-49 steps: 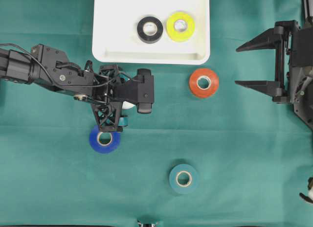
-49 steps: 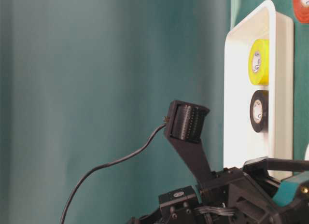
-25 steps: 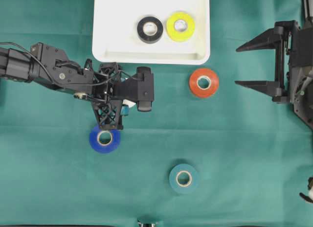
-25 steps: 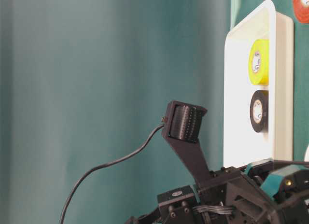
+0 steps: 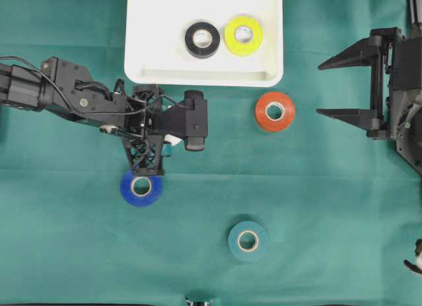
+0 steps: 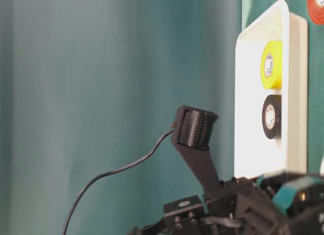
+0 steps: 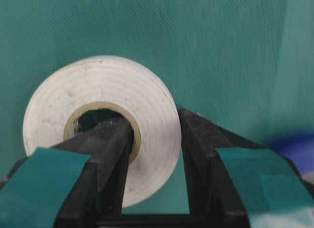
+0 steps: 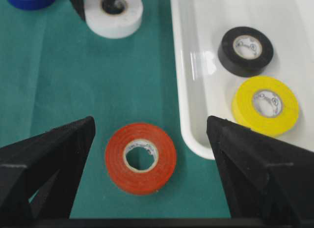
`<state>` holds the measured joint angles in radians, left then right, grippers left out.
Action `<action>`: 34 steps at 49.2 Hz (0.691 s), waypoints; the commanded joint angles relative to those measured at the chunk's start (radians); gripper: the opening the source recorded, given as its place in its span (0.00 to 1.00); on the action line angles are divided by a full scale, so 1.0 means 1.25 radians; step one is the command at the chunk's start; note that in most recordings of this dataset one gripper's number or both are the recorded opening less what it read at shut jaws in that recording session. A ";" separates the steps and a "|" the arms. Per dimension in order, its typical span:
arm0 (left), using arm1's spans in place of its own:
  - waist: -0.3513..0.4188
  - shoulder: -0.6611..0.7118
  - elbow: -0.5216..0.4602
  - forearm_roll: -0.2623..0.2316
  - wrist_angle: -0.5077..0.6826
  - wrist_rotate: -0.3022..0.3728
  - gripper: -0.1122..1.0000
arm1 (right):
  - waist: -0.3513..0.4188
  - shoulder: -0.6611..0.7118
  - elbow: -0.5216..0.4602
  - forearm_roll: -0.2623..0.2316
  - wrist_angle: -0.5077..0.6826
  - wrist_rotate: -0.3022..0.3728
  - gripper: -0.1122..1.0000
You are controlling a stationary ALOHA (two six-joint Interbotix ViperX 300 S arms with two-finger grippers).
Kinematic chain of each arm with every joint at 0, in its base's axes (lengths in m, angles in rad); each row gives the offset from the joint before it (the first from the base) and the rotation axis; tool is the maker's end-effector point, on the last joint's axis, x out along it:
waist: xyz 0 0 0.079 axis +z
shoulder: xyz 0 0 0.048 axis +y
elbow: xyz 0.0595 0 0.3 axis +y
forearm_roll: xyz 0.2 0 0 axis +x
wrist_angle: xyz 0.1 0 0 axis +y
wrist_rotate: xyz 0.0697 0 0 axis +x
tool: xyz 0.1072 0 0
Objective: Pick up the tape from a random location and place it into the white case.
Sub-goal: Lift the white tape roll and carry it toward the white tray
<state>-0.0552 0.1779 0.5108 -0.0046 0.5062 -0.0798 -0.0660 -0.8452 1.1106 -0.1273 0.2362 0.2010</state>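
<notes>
A green cloth [image 5: 330,207] covers the whole counter, faintly creased and evenly lit from above, with soft shadows. No wall, floor or window shows; the table-level view shows more green cloth behind the white case.

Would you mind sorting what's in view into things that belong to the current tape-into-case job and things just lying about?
In play:
- white tape roll, pinched by the left claw, one finger through its core
- white case, already holding the black roll and yellow roll

Lying about:
- red roll
- blue roll
- teal roll
- right claw, open, idle
</notes>
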 commanded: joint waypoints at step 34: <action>-0.002 -0.260 -0.173 0.006 0.277 0.009 0.33 | 0.000 0.004 -0.012 -0.001 -0.004 -0.001 0.91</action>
<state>-0.0568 -0.0997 0.3497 -0.0015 0.8222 -0.0706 -0.0660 -0.8452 1.1106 -0.1273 0.2362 0.2010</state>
